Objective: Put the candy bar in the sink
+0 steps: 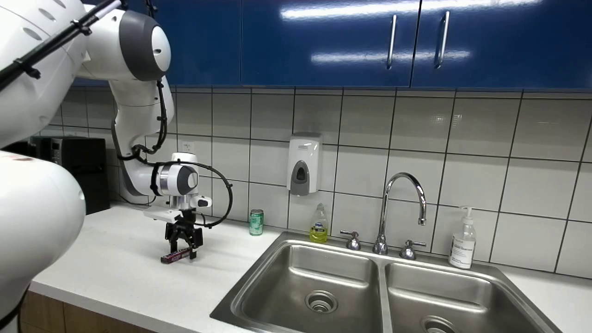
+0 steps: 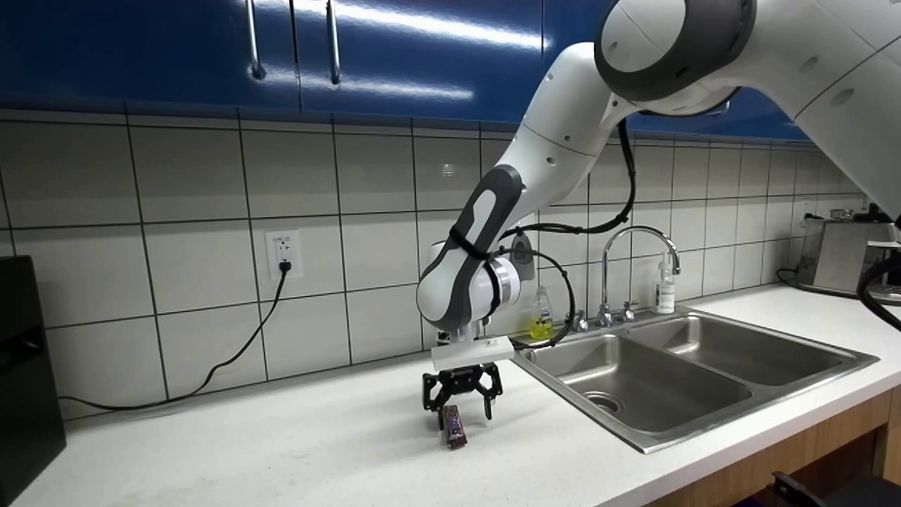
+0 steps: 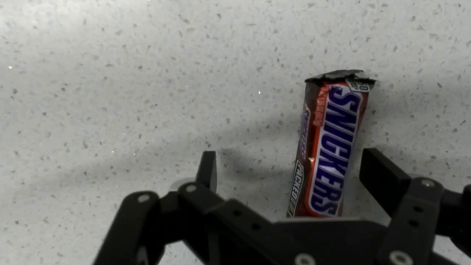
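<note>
The candy bar lies flat on the white counter in a dark reddish-brown Snickers wrapper. It shows in both exterior views [image 1: 174, 256] [image 2: 455, 427] and large in the wrist view [image 3: 331, 154]. My gripper [image 1: 183, 251] is open, low over the counter. In the wrist view its fingers [image 3: 289, 158] stand either side of the bar with gaps on both sides. The bar is closer to the right finger there, and its near end is hidden by the gripper body. The steel double-basin sink [image 1: 384, 296] lies apart from the gripper; it also shows in an exterior view [image 2: 654, 377].
A green can [image 1: 256, 222] stands by the wall between gripper and sink. A yellow soap bottle [image 1: 318, 225], a chrome faucet [image 1: 383, 217] and a pump bottle [image 1: 463, 245] stand behind the sink. A black appliance [image 2: 28, 359] stands at the counter's other end.
</note>
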Robot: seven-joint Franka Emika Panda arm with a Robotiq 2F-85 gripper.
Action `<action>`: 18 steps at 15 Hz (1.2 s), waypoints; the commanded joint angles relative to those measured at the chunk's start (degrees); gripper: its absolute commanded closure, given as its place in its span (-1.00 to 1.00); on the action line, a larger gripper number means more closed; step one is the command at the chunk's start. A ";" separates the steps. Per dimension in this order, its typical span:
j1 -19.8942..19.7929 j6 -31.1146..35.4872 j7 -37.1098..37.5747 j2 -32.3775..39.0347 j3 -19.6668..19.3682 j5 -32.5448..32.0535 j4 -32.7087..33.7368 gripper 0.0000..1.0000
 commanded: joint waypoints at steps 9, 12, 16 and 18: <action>-0.17 -1.62 1.02 0.34 0.27 -0.82 1.96 0.65; -0.45 -1.77 0.81 0.39 0.42 -0.54 2.04 0.90; -0.55 -1.88 0.89 0.27 0.30 -0.52 2.01 0.88; -0.46 -1.95 0.97 -0.67 0.17 -0.68 1.89 0.88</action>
